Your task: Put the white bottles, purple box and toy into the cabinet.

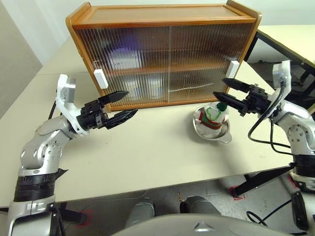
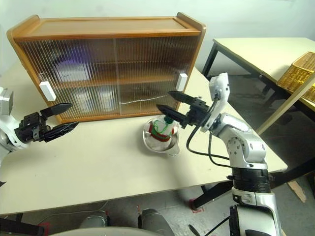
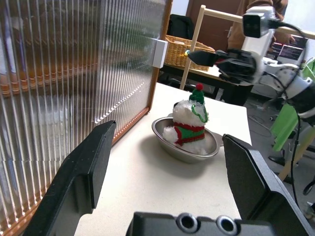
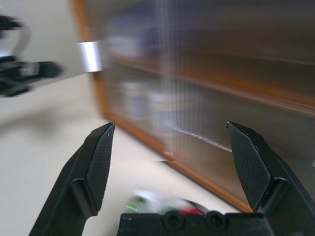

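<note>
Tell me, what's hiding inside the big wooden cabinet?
Behind the cabinet's closed ribbed doors, a purple blur sits on the top shelf and pale shapes below. The ribbing hides what they are.

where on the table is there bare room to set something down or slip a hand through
The widest bare patch is the table top between the left tool, the steel bowl and the near edge. A narrower strip runs along the cabinet front, left of the bowl. It is crowded at the bowl, where the toy sits inside and the right tool hangs just above.
</note>
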